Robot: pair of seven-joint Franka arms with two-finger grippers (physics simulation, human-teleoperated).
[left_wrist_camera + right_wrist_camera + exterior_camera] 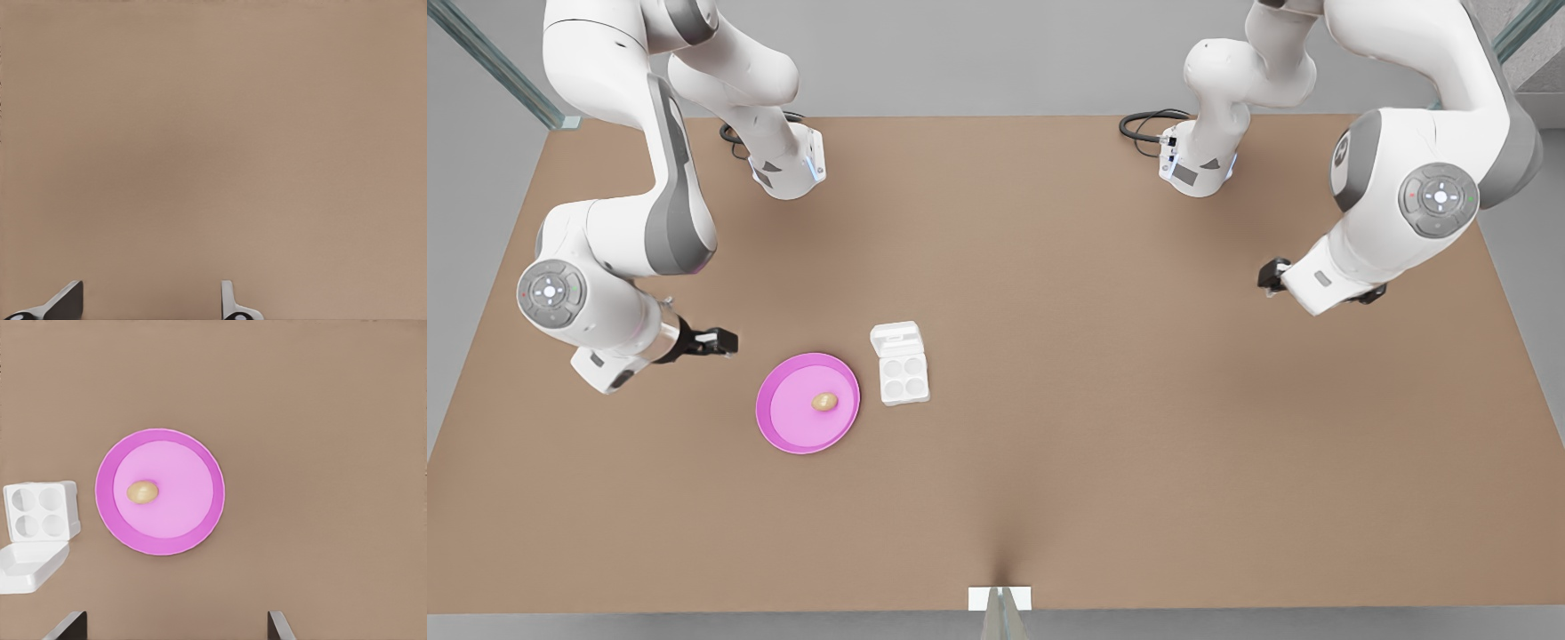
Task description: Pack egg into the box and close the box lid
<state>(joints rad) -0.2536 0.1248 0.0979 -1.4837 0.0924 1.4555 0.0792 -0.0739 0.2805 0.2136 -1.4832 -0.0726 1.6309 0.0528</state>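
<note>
Front view first: we had the egg (824,402) lying on the pink plate (775,425), a little toward the box side of its middle, long axis roughly across the picture. The box (904,379) sat just beside the plate on the front view's right, not touching it, all four cups bare. The lid (895,339) stood open, leaning back, on the far side. The right jaws hung over the worktop (1103,427) off the plate's far-left rim, so we judged that arm much the nearer. The left jaws waited well apart at the front view's right.

On to the left wrist view: plain brown worktop (213,147), and the left jaws were spread, gripping nothing.

Right wrist view: the right jaws were spread wide and bare too, with the egg (143,492) ahead of them on the plate (200,527). Box (40,513) and lid (30,568) lay beyond the egg's side of the plate. We reckoned the egg's length ran along the jaws' closing line, so the wrist might want a turn. There was open room all round.
</note>
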